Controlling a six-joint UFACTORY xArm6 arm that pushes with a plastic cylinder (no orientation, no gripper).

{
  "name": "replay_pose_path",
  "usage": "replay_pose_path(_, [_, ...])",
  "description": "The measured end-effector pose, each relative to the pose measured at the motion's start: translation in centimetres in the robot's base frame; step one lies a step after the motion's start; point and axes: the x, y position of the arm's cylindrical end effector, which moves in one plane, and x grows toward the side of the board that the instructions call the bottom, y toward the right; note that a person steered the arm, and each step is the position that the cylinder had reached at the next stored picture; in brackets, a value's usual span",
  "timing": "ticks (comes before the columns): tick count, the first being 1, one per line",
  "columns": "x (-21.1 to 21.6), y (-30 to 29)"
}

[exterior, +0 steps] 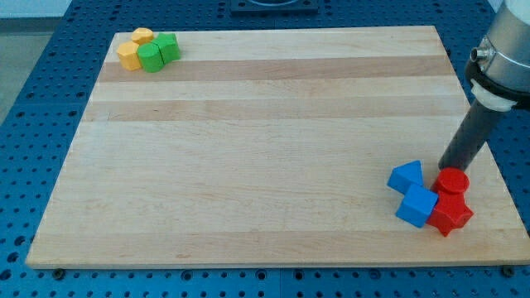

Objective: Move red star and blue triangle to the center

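The red star lies near the board's bottom right corner, touching a blue cube on its left and a red cylinder just above it. The blue triangle sits at the upper left of this cluster, touching the blue cube. My tip stands at the top edge of the red cylinder, just right of the blue triangle. The dark rod rises up and to the right from there.
At the board's top left corner sit two yellow blocks and two green blocks, packed together. The wooden board rests on a blue perforated table.
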Motion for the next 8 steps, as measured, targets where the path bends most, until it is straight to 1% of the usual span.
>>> replay_pose_path(1, [-0.2,0.0])
replay_pose_path(3, [-0.9,4.6])
replay_pose_path(4, [0.6,5.8])
replay_pose_path(5, [3.4,5.8])
replay_pose_path(6, [4.8,5.8])
replay_pose_path(8, [8.9,4.0])
